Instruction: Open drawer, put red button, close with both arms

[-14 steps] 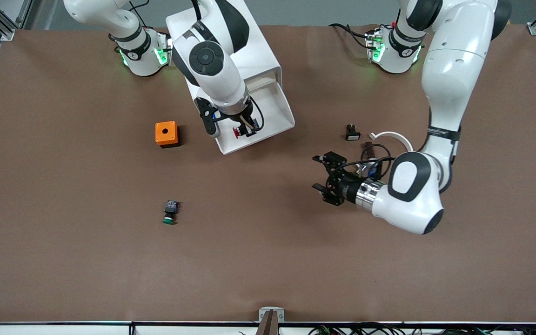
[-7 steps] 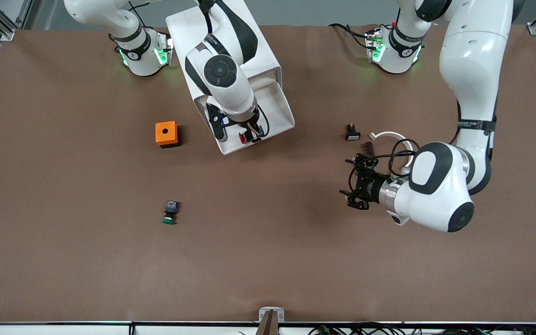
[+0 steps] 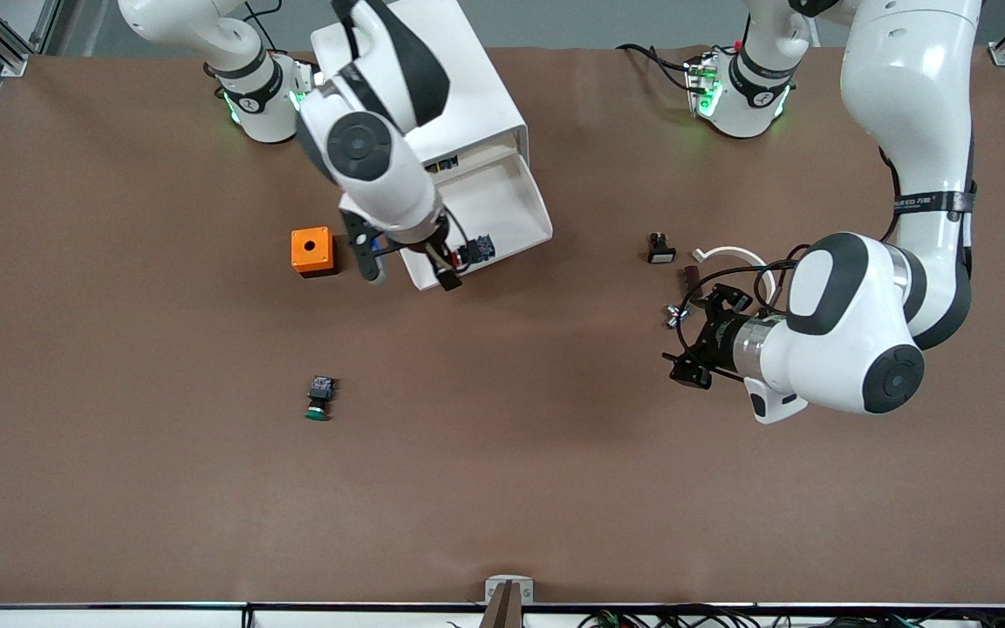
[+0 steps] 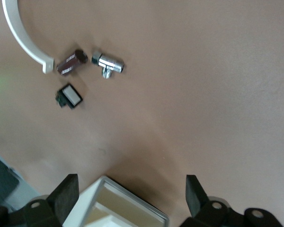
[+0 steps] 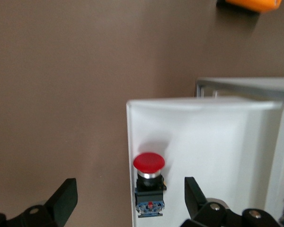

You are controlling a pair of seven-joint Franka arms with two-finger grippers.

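Observation:
The red button (image 5: 149, 162) lies on its side in the open white drawer (image 5: 217, 142), by a front corner; in the front view its black-blue body (image 3: 476, 250) and a bit of its red cap show. My right gripper (image 5: 130, 191) is open and empty above the button and the drawer's front edge; it also shows in the front view (image 3: 410, 270). The drawer (image 3: 516, 205) stands pulled out of the white cabinet (image 3: 433, 78). My left gripper (image 3: 686, 347) is open and empty, well above the table toward the left arm's end. The left wrist view shows its open fingers (image 4: 66, 194) and a corner of the drawer (image 4: 123, 201).
An orange box (image 3: 311, 251) with a round hole stands beside the drawer toward the right arm's end. A green-capped switch (image 3: 319, 399) lies nearer the camera. A small black-white part (image 3: 660, 249), a white ring (image 3: 734, 255), a brown piece (image 3: 690, 277) and a chrome fitting (image 3: 671, 316) lie by the left gripper.
My right gripper has let go of the red button, which now lies in the drawer, and has shifted toward the drawer's front corner. My left gripper has drawn back toward the left arm's end.

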